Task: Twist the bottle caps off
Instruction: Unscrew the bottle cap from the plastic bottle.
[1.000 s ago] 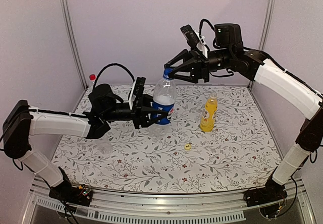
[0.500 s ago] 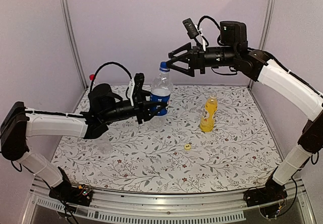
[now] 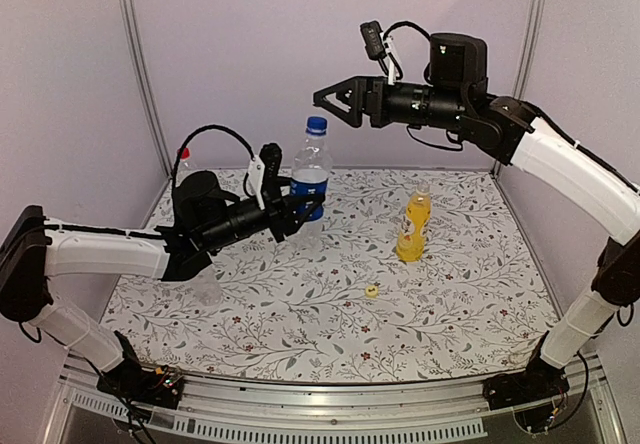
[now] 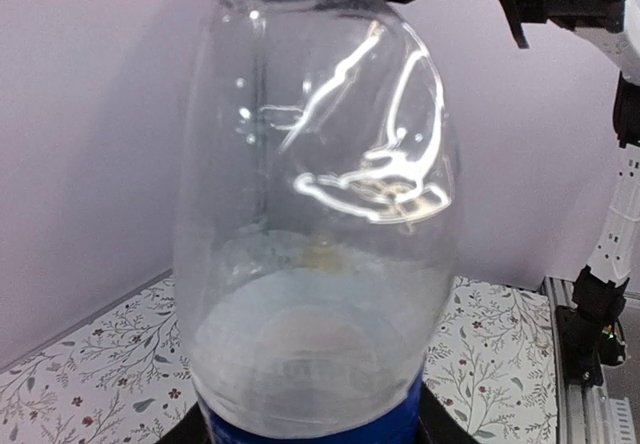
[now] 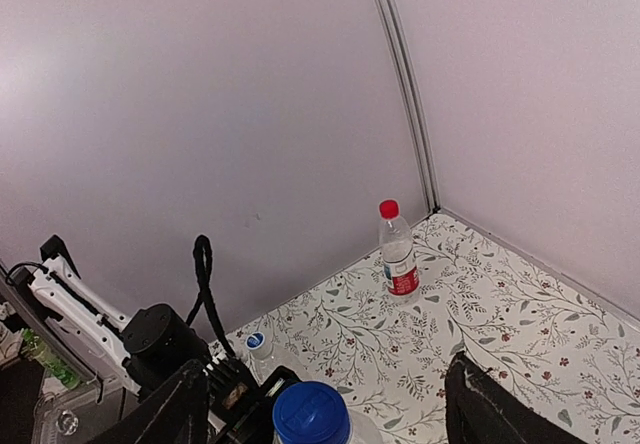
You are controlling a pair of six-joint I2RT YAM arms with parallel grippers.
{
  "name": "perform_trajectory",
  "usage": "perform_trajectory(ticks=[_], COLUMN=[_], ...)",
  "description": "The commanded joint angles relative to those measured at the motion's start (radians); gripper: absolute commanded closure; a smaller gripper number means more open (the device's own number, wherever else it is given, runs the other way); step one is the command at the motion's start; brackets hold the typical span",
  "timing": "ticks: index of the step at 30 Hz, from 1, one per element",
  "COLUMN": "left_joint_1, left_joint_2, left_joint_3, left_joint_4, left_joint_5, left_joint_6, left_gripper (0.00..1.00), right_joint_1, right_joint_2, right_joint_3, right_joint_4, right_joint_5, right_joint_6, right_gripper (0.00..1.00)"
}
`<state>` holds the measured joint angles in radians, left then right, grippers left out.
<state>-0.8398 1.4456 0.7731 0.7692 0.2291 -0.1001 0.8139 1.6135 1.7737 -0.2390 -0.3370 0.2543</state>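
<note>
Your left gripper (image 3: 299, 207) pinches the blue-label bottle (image 3: 310, 171) around its label band and holds it upright, lifted off the floral table (image 3: 450, 304), left of centre toward the back wall. In the left wrist view the clear shoulder of the bottle fills the frame, with the blue band at the bottom edge. Its blue cap (image 3: 316, 124) sits on the neck.

Your right gripper (image 3: 335, 100) hangs in the air above and just to the right of that cap, apart from it, jaws spread wide. In the right wrist view its two dark fingers (image 5: 172, 411) stand at either side of the frame, with the cap low between them and touching neither.

The yellow bottle (image 3: 412, 226) stands upright on the table to the right of centre, well apart from both grippers. A small yellow cap (image 3: 371, 290) lies on the cloth near it, toward the front.

The red-capped bottle (image 5: 398, 251), with a red-and-white label, stands upright in the far left corner beside the frame post. A small clear bottle (image 5: 258, 350) with a blue top stands near your left arm; you cannot tell more about it from these views.
</note>
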Motion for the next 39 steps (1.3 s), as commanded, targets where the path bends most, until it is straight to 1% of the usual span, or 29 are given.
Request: perform_trajectory(ticks=[1,10,18,23,33,37,39], left_joint_1=[-0.012,-0.013,-0.013,-0.013,-0.013,-0.014,-0.012], left_joint_2=[-0.025,-0.024,-0.025,-0.027,-0.028,-0.032,-0.037], left_joint_3=[-0.005,-0.001,-0.001,-0.003,-0.003,-0.003,-0.003], left_joint_4=[-0.008,-0.016,-0.019,-0.019,-0.022,-0.022,-0.021], left_joint_5=[-0.036,-0.042,-0.045,-0.048,-0.051,-0.047,-0.024], left_joint_6=[0.022,0.024,0.024,0.023,0.024,0.026,0.027], left_gripper=[0.57,0.57,0.57,0.57,0.57,0.57,0.57], right_joint_1=[0.024,0.046,0.054,0.054,0.054,0.054,0.052], right_joint_2=[0.049,0.096,0.105,0.097,0.096,0.091,0.084], right_joint_3=[0.052,0.077,0.074,0.060,0.060,0.059,0.052], right_joint_4=[-0.017,-0.044,-0.059,-0.057,-0.068,-0.072,-0.069], right_joint_5=[0.055,0.054,0.047,0.043,0.041,0.033,-0.008], right_joint_6=[0.014,0.003,-0.006,-0.006,-0.016,-0.041,-0.091], right_gripper=[0.22,0.28,0.39,0.49,0.60,0.69,0.73])
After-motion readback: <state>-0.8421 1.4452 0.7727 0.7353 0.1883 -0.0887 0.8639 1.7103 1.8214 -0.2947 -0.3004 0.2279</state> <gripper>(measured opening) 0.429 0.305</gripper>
